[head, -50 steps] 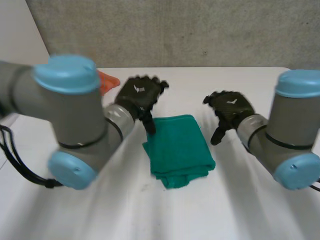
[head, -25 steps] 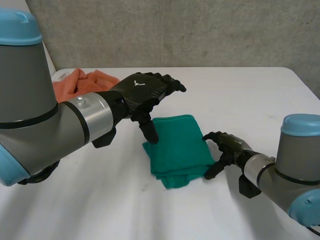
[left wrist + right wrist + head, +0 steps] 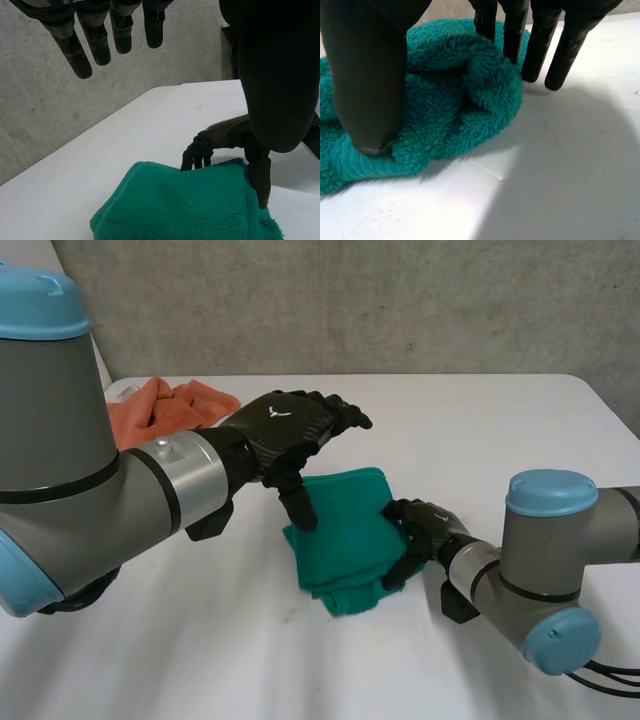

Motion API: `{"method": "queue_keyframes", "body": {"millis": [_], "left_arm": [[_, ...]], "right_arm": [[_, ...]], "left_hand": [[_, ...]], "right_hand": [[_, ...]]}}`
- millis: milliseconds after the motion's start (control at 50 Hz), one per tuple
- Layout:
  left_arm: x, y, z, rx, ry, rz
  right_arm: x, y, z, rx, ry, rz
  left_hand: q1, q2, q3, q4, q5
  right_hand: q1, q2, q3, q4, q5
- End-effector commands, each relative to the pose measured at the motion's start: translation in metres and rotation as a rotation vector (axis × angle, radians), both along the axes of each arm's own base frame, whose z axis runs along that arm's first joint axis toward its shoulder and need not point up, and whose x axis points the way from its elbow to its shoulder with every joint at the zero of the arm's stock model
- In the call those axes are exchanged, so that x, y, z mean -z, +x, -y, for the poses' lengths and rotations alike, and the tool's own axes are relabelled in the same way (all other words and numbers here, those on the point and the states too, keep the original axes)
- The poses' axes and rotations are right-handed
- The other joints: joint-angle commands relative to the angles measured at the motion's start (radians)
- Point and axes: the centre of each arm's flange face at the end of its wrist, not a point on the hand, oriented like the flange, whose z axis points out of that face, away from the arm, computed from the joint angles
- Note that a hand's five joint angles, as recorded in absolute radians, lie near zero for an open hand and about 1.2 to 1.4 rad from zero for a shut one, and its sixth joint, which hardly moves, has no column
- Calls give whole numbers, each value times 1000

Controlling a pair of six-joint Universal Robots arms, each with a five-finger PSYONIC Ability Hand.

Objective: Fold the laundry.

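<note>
A folded green towel (image 3: 345, 530) lies mid-table, also seen in the left wrist view (image 3: 175, 210) and the right wrist view (image 3: 455, 100). My left hand (image 3: 285, 425) hovers well above its far left part, open, fingers straight and thumb pointing down at the cloth (image 3: 275, 75). At the towel's right edge my right hand (image 3: 420, 530) rests low on the table. Its thumb (image 3: 370, 75) presses on the towel's near corner and its straight fingertips (image 3: 512, 35) touch the far side of the edge, with cloth bulging between them. The left wrist view shows that right hand (image 3: 220, 137) too.
A crumpled orange cloth (image 3: 165, 405) lies at the far left of the white table (image 3: 500, 430), behind my left forearm. A grey wall stands behind the table's far edge.
My right hand has dropped to the table and slid left into the towel's right edge, pushing it inward and bunching it. The left hand has stayed above the towel over the last half second.
</note>
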Motion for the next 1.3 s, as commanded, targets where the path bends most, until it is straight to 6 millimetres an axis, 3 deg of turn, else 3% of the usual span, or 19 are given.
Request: {"method": "queue_keyframes", "body": {"millis": [20,120,280,380,520,540,600,620,660,760,780,860,1040,1140,1180,1200,1220,1300], "left_arm": [[1,0,0,1,5,2],[2,-1,0,1,6,2],[3,0,0,-2,9,4],[4,0,1,-3,11,6],[7,0,1,-3,18,11],[7,0,1,-2,18,10],[8,0,1,-2,22,13],[8,0,0,-2,23,14],[8,0,0,-2,23,14],[10,0,1,-3,27,16],[10,0,1,-3,27,16],[10,0,0,-2,27,16],[12,-2,1,-3,38,6],[13,-2,2,-10,60,-6],[13,-2,2,-10,62,-7],[14,-2,2,-10,63,-6],[14,-2,2,-10,63,-6],[14,-2,3,-14,64,-7]], "right_arm": [[5,3,9,6,-12,10],[-1,7,21,21,-66,20],[-24,15,66,52,-221,21],[-28,-23,128,159,-288,-52],[-29,-71,194,314,-334,-94],[-28,-90,210,366,-339,-107],[-26,-119,232,432,-350,-120],[-23,-144,244,475,-343,-130],[-20,-165,255,512,-343,-137],[-9,-191,265,544,-339,-144],[-7,-207,269,567,-344,-152],[-8,-236,274,589,-357,-176],[-10,-265,278,596,-383,-213],[-10,-269,278,592,-387,-228],[-8,-269,277,588,-379,-240],[-8,-268,277,583,-375,-247],[-7,-266,276,578,-370,-256],[-15,-260,271,540,-368,-361]], "left_hand": [[0,-12,-18,-11,-29],[0,-12,-18,-11,-29],[3,-10,-15,-8,-26],[3,-10,-15,-8,-26],[3,-10,-15,-8,-26],[3,-10,-15,-8,-26],[3,-10,-15,-8,-26],[3,-10,-15,-8,-26],[3,-10,-15,-8,-26],[3,-10,-15,-8,-26],[3,-10,-15,-8,-26],[3,-10,-15,-8,-26],[3,-10,-15,-8,-26],[3,-10,-15,-8,-26],[3,-10,-15,-8,-26],[3,-10,-15,-8,-26],[3,-10,-15,-8,-26],[3,-10,-15,-8,-26]], "right_hand": [[521,482,475,475,486],[1051,1013,1006,1006,1016],[1052,1014,1006,1007,1017],[1052,1014,1006,1007,1017],[1052,1014,1006,1007,1017],[1052,1014,1006,1007,1017],[1052,1014,1006,1007,1017],[1052,1014,1006,1007,1017],[1052,1014,1006,1007,1017],[1052,1014,1006,1007,1017],[1052,1014,1006,1007,1017],[1052,1014,1006,1007,1017],[1052,1014,1006,1007,1017],[1052,1014,1006,1007,1017],[583,545,538,538,548],[124,86,79,79,89],[-170,-208,-215,-215,-205],[-170,-208,-215,-215,-205]]}}
